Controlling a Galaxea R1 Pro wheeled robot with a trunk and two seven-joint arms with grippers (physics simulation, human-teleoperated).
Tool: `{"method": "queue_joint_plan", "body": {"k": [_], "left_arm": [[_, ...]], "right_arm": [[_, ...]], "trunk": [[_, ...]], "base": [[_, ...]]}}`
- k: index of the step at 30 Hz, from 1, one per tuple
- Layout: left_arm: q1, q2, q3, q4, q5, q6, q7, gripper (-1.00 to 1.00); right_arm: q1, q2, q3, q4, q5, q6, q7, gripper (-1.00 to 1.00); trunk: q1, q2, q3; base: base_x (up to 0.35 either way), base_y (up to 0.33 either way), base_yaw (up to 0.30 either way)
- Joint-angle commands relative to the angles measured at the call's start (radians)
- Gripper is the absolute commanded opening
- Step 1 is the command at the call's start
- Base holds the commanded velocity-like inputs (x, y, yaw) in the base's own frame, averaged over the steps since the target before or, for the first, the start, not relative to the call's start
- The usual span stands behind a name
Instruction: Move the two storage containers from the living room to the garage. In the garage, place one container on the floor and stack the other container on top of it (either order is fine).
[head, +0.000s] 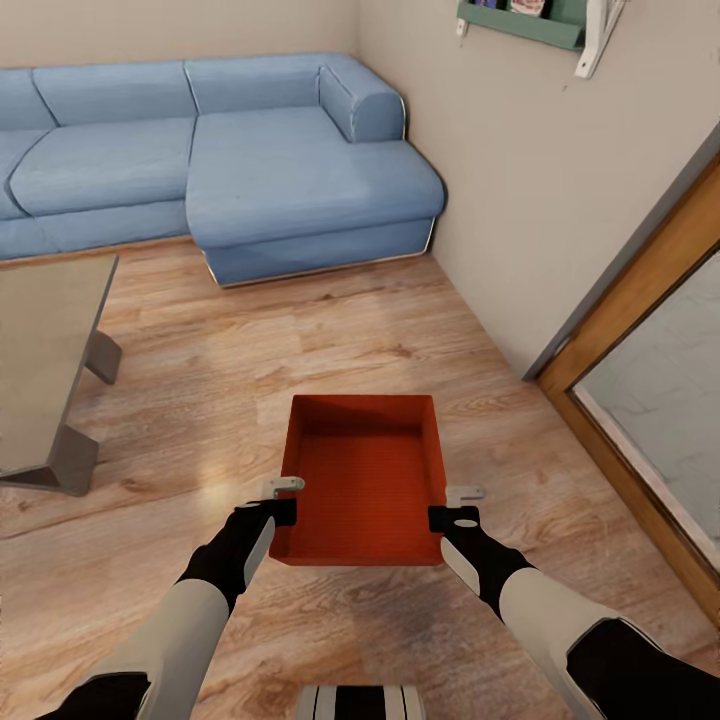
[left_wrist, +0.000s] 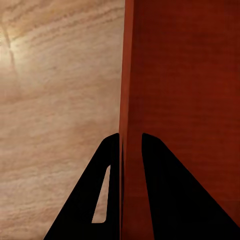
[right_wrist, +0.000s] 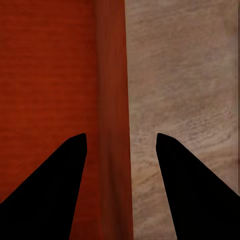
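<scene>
One orange-red open-topped storage container (head: 363, 480) lies lengthwise in front of me over the living room's light wood planks (head: 300, 330). My left gripper (head: 283, 503) is at the container's left wall near its front corner. In the left wrist view the left gripper (left_wrist: 131, 136) is open around the thin wall of the container (left_wrist: 185, 75). My right gripper (head: 455, 507) is at the right wall. In the right wrist view the right gripper (right_wrist: 121, 135) is open, its fingers straddling the wall of the container (right_wrist: 45, 65) with gaps on both sides.
A blue sectional sofa (head: 250, 160) fills the far corner. A grey low table (head: 45, 340) stands at the left. A wood-framed doorway (head: 640, 330) opens at the right, past a beige wall carrying a green shelf (head: 530, 20).
</scene>
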Motion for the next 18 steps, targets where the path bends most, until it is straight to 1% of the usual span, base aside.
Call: {"method": "queue_joint_plan", "body": {"k": [1,18], "left_arm": [[-0.001,0.003,0.008,-0.004,-0.029,0.007,0.003,-1.0],[0.0,0.004,0.008,-0.004,-0.029,0.007,0.003,-1.0]], "right_arm": [[0.0,-0.002,0.02,0.019,-0.011,0.007,-0.007,-1.0],[0.0,-0.001,0.02,0.019,-0.011,0.007,-0.007,-1.0]], "trunk": [[-0.004,0.007,0.003],[-0.069,0.126,0.056]], "base": [[0.0,0.0,0.0],[0.0,0.0,0.0]]}}
